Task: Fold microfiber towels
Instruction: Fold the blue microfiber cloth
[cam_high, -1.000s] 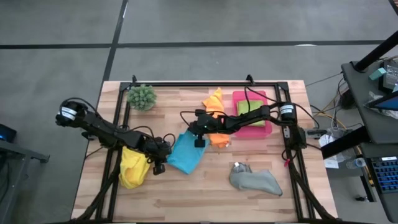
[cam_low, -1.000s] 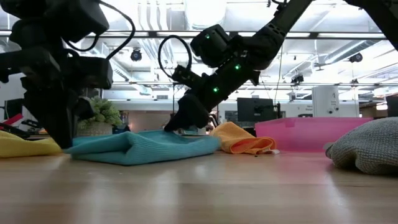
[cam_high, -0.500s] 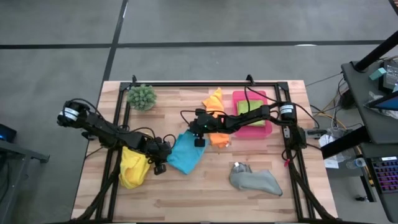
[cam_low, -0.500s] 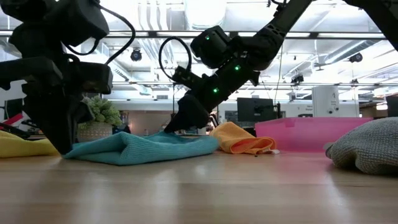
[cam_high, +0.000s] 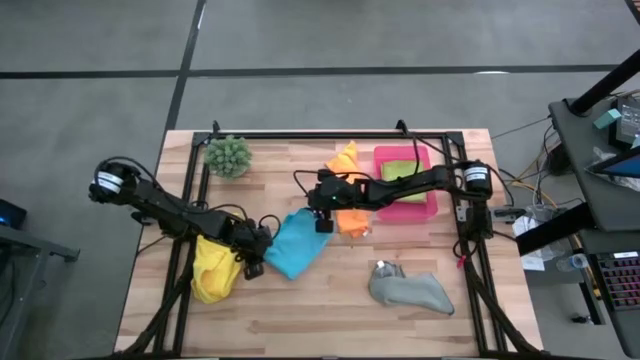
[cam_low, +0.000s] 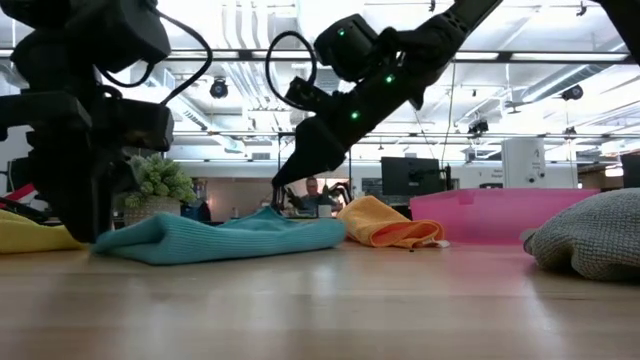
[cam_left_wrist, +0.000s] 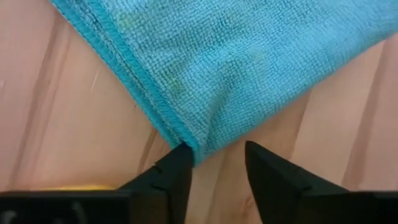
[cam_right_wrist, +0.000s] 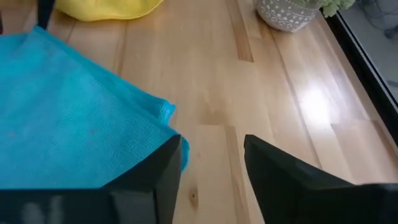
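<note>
**Right gripper lifted off the blue towel's far corner**

Compared with a second ago, the right gripper (cam_low: 283, 190) has been raised from the blue towel (cam_high: 293, 244) and is now seen just above its far corner in the low view, while the towel lies flatter on the table (cam_high: 330, 310). The left gripper (cam_high: 252, 262) is found at the towel's near-left corner, low on the wood, much as before.

In the left wrist view the two dark fingers (cam_left_wrist: 173, 174) are parted narrowly, and the hemmed corner of the blue towel (cam_left_wrist: 224, 62) reaches down to the tip of one finger; nothing is seen clamped between them. In the right wrist view the fingers (cam_right_wrist: 163, 163) are held apart with bare wood between them, the blue towel (cam_right_wrist: 68, 130) lying beside one finger and not gripped.

The pink tray (cam_high: 429, 208) is set at the table's back right, beneath the right arm, and the lime green towel (cam_high: 395, 169) is contained in it. The orange towel (cam_high: 345, 160) is bunched just beside the tray's left edge, outside it. The yellow towel (cam_high: 210, 270) is heaped at the left, close to the left gripper, and the grey towel (cam_high: 410, 290) is crumpled at the front right, well apart from the others. A spiky green plant (cam_high: 228, 155) in a pale pot stands at the back left corner.
</note>
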